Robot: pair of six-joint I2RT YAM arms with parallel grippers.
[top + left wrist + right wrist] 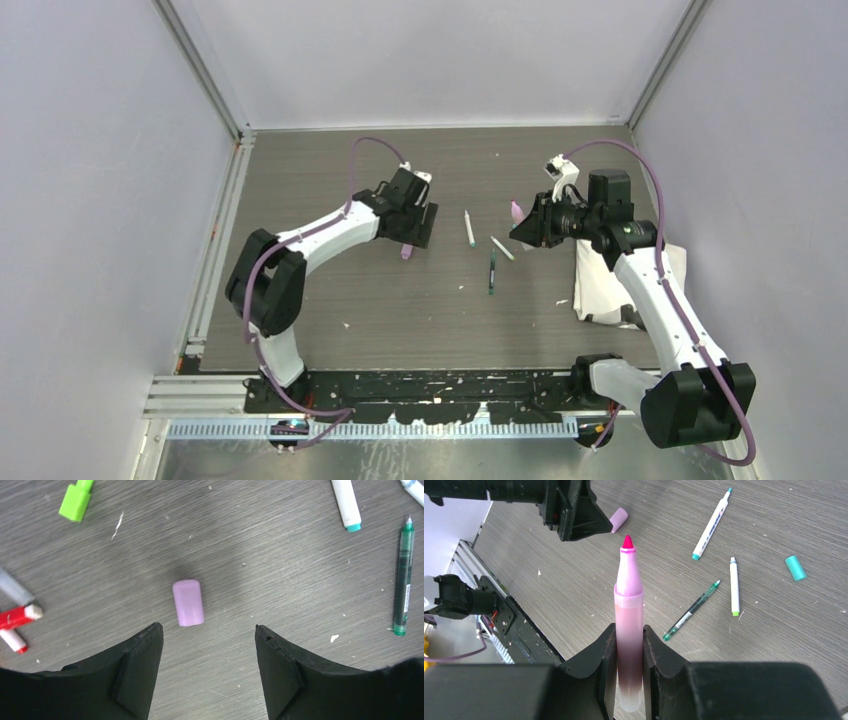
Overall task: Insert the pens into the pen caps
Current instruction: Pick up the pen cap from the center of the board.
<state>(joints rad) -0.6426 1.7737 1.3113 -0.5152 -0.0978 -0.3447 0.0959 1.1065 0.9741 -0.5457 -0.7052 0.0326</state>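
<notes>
Over the link, I saw the left gripper (207, 629) poised above the grey wood-grain table (280, 565), its two black fingers spread wide with nothing between them. The stubby pink-purple plastic cap (188, 602) lay on its side on the table just ahead of the fingertips, touching neither. In that wrist view a bright green plastic cap (76, 502) sat at the top left. A white pen with a teal end (347, 505) and a slim dark green pen (403, 580) lay apart from each other at the right.

The right gripper (629, 630) was closed narrowly on a translucent pink marker pen (629, 585). It gripped the lower barrel, and the bare magenta tip pointed past the fingertips toward the left arm. On the table beyond it lay a short white pen with a green end (734, 586) and a stubby teal plastic cap (795, 567), well apart. From above, a crumpled white cloth (600, 285) lay beside the right arm.
</notes>
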